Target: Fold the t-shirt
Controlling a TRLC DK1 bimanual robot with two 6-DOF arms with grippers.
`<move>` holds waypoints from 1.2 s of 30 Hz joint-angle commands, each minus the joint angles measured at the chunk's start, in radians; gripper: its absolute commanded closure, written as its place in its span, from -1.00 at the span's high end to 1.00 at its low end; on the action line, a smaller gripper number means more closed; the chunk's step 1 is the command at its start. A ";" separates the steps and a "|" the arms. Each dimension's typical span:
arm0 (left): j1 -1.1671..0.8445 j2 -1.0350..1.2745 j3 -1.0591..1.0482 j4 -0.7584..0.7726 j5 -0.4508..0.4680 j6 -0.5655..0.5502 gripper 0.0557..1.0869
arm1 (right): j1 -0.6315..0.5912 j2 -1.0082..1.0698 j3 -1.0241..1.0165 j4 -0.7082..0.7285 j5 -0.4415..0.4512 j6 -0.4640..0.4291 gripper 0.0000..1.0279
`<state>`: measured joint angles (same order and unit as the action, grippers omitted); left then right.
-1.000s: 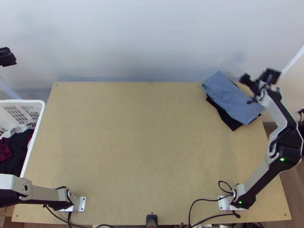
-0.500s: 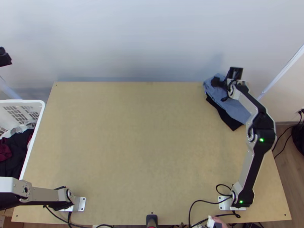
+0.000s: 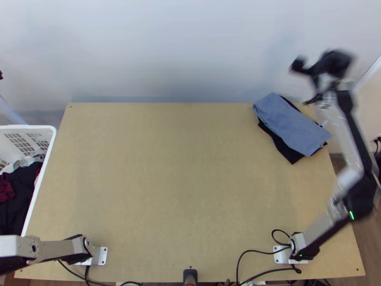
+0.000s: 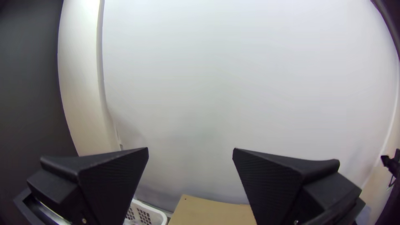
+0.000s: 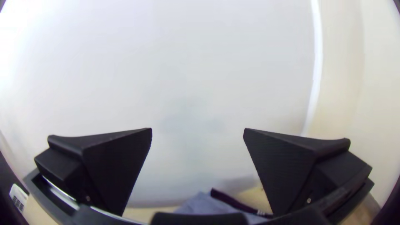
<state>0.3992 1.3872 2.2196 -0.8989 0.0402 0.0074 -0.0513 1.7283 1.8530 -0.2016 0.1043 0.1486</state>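
Cloth (image 3: pixel 291 123) of a blue-grey shade lies in a flattened, folded bundle at the far right corner of the desk (image 3: pixel 181 181), set at a slant; whether this is the t-shirt I cannot tell. Under it lies a black cloth (image 3: pixel 282 147), jutting out along the near side.

The right gripper (image 3: pixel 328 64), blurred in the top view, shows against the pale wall (image 3: pixel 181 52) beyond that corner, apart from the cloth. In the right wrist view its jaws stand wide apart with nothing between them.

A dark sliver of the left gripper (image 3: pixel 1 75) shows at the top view's left edge. The left wrist view has its jaws wide too, and nothing is held in them.

Beside the desk's left edge stands a white basket (image 3: pixel 28 127) with black clothes (image 3: pixel 21 183) and a dark red piece (image 3: pixel 5 191) inside.
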 commanded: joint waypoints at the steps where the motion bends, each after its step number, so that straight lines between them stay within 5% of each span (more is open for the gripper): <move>1: 0.024 -0.077 -0.024 -0.001 -0.005 -0.053 0.91 | -0.016 -0.170 0.014 0.024 -0.006 0.009 0.93; 6: 0.053 -0.244 -0.239 0.031 -0.005 -0.080 0.91 | -0.050 -0.368 -0.087 0.044 -0.021 0.040 0.93; 9: 0.056 -0.381 -0.411 0.103 -0.005 -0.078 0.91 | -0.087 -0.521 -0.229 0.091 -0.112 0.054 0.93; 16: 0.052 -0.740 -0.854 0.391 -0.005 -0.038 0.91 | -0.110 -1.047 -0.811 0.547 -0.189 -0.014 0.93; 24: 0.107 -1.206 -1.460 0.784 -0.006 -0.159 0.91 | -0.068 -1.467 -1.261 0.548 -0.198 -0.037 0.93; 34: 0.099 -1.389 -1.904 0.854 0.000 -0.230 0.91 | 0.039 -1.737 -1.816 0.556 -0.189 -0.038 0.93; 36: 0.096 -1.389 -1.974 0.850 0.007 -0.208 0.91 | 0.088 -1.733 -1.847 0.525 -0.089 -0.030 0.93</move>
<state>0.5011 0.0109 0.3309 -0.0765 0.0402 -0.2092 -0.0177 0.0204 0.0521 0.3222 -0.0570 0.1226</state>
